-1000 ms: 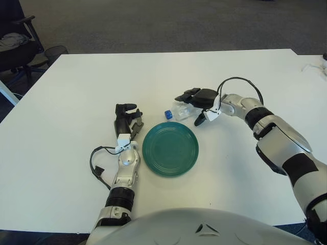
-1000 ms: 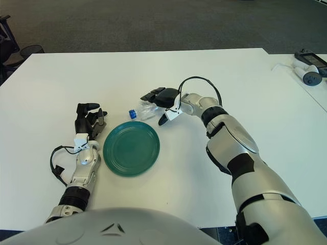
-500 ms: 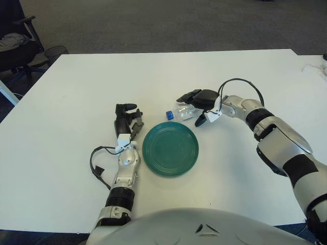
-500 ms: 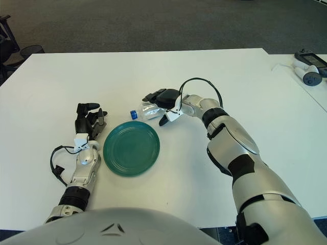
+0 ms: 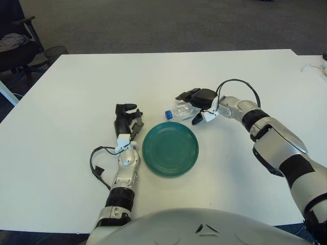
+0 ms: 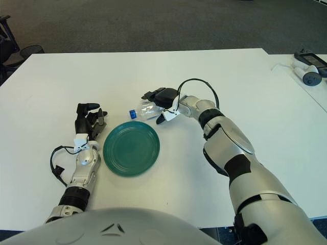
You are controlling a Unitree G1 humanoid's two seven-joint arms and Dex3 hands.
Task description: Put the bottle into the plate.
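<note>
A small clear plastic bottle with a blue cap lies on its side on the white table, just beyond the far rim of the green plate. My right hand is over the bottle's base end, with its dark fingers held out nearly straight over the body and the thumb on the near side. The cap end points left and sticks out free of the hand. My left hand shows to the left of the plate, fingers curled with nothing in them.
A black cable loops over my right wrist. A chair stands off the table's far left corner. White devices lie at the far right table edge.
The right hand and the bottle shifted a little: the bottle swung to lie more level, then tilted back to about how it first lay. The left hand has not moved.
</note>
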